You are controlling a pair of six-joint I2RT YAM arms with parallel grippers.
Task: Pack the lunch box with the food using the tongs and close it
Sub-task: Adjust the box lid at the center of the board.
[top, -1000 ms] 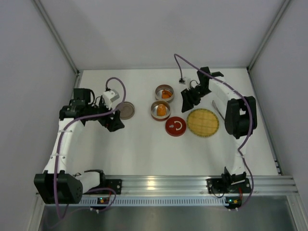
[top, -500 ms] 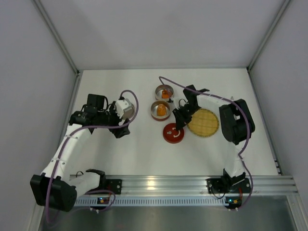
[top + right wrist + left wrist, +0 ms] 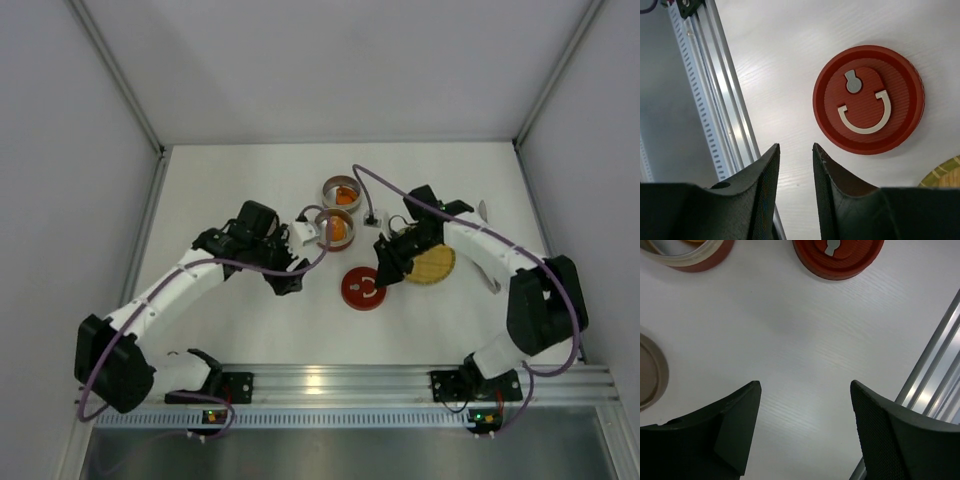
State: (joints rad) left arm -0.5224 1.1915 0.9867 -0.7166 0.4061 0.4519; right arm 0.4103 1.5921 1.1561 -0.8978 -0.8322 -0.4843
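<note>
Front table (image 3: 320, 335) strip free; tins (image 3: 326, 195), red lid (image 3: 358, 292) crowd centre.

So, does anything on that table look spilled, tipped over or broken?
Nothing stands out. Both round tins stand upright with the orange food inside, and the red lid lies flat on the table beside them, handle up. No spills.

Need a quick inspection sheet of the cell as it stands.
Surface: white table, matte.
Job's things: food in both round tins; red lid off, flat on table; tongs not clearly seen.
Clutter: yellow woven plate, partly under right arm; beige disc.
Hands: left hand open, empty; right hand narrowly open, empty.
Cables: purple cable along each arm.
Surroundings: white walls; aluminium rail.
</note>
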